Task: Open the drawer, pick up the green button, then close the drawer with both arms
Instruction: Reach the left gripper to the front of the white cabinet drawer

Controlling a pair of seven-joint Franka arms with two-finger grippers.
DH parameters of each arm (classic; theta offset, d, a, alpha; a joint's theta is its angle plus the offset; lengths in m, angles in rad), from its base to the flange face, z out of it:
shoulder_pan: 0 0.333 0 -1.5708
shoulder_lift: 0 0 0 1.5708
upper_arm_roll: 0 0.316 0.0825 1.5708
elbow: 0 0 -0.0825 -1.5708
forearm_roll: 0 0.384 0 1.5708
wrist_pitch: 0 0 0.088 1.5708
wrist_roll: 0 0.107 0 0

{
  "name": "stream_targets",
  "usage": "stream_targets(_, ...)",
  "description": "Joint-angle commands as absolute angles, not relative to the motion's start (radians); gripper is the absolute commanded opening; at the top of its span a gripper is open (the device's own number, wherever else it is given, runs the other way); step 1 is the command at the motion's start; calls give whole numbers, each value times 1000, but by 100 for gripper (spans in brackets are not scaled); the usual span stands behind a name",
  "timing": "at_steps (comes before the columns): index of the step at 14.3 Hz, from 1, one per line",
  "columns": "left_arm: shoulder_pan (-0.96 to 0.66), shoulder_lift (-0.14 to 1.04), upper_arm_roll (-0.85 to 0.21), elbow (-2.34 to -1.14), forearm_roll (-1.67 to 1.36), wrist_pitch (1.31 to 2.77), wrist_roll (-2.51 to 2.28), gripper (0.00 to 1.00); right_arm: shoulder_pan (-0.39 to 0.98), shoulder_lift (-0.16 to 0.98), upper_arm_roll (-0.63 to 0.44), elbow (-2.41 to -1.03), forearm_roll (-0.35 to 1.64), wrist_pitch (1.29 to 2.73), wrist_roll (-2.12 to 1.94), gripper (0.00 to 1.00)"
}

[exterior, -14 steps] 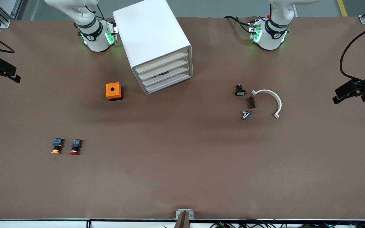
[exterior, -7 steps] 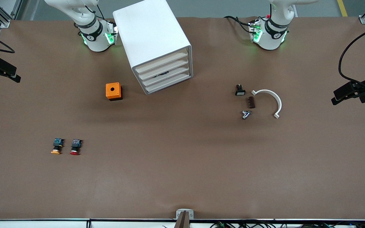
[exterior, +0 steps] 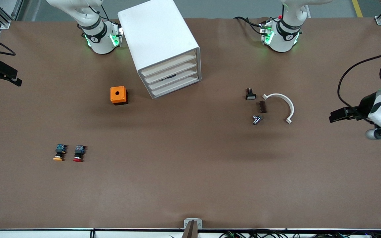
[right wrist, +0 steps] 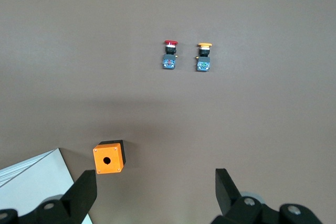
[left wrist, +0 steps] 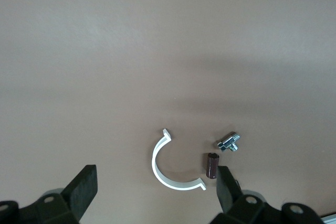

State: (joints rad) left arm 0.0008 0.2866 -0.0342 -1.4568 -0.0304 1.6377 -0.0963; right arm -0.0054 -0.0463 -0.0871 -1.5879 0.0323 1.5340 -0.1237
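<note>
The white cabinet (exterior: 159, 39) stands between the two arm bases, and its stacked drawers (exterior: 171, 76) are all pushed in. Something dark shows in a slit between two of the lower fronts. The button is hidden. My left gripper (exterior: 334, 116) hangs open over the left arm's end of the table; in the left wrist view its fingers (left wrist: 84, 188) are spread wide with nothing between them. My right gripper (exterior: 16, 81) hangs open and empty over the right arm's end, and the right wrist view (right wrist: 156, 192) shows the same.
An orange box with a hole (exterior: 118, 95) sits beside the cabinet. An orange-capped button (exterior: 59, 153) and a red-capped one (exterior: 79, 153) lie nearer the camera. A white curved clip (exterior: 281, 105), a brown cylinder (exterior: 262, 106), a metal piece (exterior: 256, 119) and a black switch (exterior: 250, 94) lie toward the left arm's end.
The left arm has swung farther in over the table, so its white wrist now shows. The right gripper has stayed where it was.
</note>
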Motion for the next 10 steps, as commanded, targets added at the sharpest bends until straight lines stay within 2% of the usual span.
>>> stream_targets(1, -34, 349, -37, -1440, -6, 1634, -109, 100, -6, -63, -84, -1605, 25, 1531, -132, 100)
stream_targets(5, -107, 442, -35, -1434, -18, 1641, -142, 100, -9, -61, -84, -1594, 21, 1529, -130, 100)
stream_targets(10, -208, 526, -37, -1430, -109, 1709, -528, 100, -14, -41, -86, -1575, 21, 1528, -127, 100)
